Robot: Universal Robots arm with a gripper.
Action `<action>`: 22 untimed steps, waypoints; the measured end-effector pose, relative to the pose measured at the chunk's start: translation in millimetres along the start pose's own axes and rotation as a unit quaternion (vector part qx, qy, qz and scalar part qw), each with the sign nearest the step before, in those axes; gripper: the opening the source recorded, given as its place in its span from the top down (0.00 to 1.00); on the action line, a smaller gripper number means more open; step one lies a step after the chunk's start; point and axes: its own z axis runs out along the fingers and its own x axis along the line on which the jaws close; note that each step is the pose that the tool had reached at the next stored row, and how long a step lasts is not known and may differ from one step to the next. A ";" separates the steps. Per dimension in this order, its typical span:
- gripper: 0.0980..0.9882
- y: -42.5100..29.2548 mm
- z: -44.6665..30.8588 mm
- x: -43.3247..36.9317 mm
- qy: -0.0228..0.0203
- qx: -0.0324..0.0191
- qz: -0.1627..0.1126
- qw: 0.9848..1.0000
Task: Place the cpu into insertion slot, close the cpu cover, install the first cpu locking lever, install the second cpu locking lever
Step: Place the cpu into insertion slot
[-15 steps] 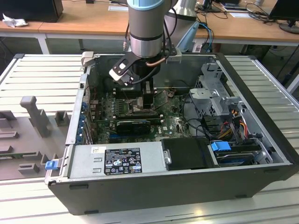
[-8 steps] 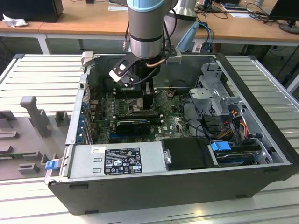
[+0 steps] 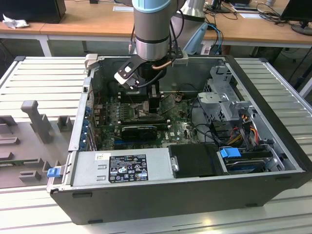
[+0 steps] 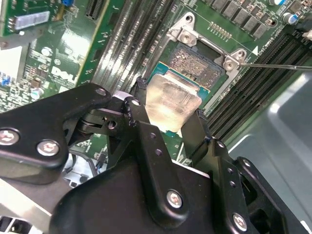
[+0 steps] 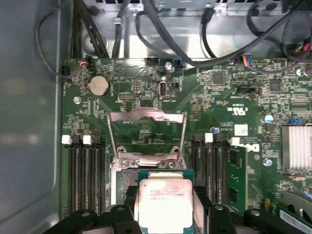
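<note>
Pincer (image 4: 170,101) clamps the small silvery-grey square cpu (image 5: 165,202) by two opposite edges, over the dark-framed square insertion slot (image 4: 197,63); the thin silver-grey metal cpu cover (image 5: 146,116) stands flipped open.

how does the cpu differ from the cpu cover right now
The cpu is a solid silvery square; the cover is a frame with a large window showing green board through it. The cpu sits clamped in the gripper at the socket; the cover is swung open, untouched. Both are silver-grey metal and roughly square.
</note>
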 end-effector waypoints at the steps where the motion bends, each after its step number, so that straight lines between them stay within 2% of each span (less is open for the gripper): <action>1: 0.52 -0.3 0.6 0.9 0.000 0.000 -0.001 1.000; 2: 0.52 -0.7 1.2 1.4 0.000 0.000 -0.001 1.000; 5: 0.52 -10.0 9.0 4.2 0.000 0.000 -0.005 1.000; 7: 0.52 -13.7 12.7 6.6 0.000 0.000 -0.008 1.000; 11: 0.52 -14.4 21.7 12.1 0.000 0.000 -0.009 1.000; 13: 0.52 -10.0 25.9 12.1 0.000 0.000 -0.009 1.000; 14: 0.52 -9.0 26.4 12.0 0.000 0.001 -0.009 1.000; 17: 0.52 -13.4 26.8 12.2 0.000 0.001 -0.009 1.000; 22: 0.52 -12.1 28.4 12.1 -0.005 0.001 -0.008 1.000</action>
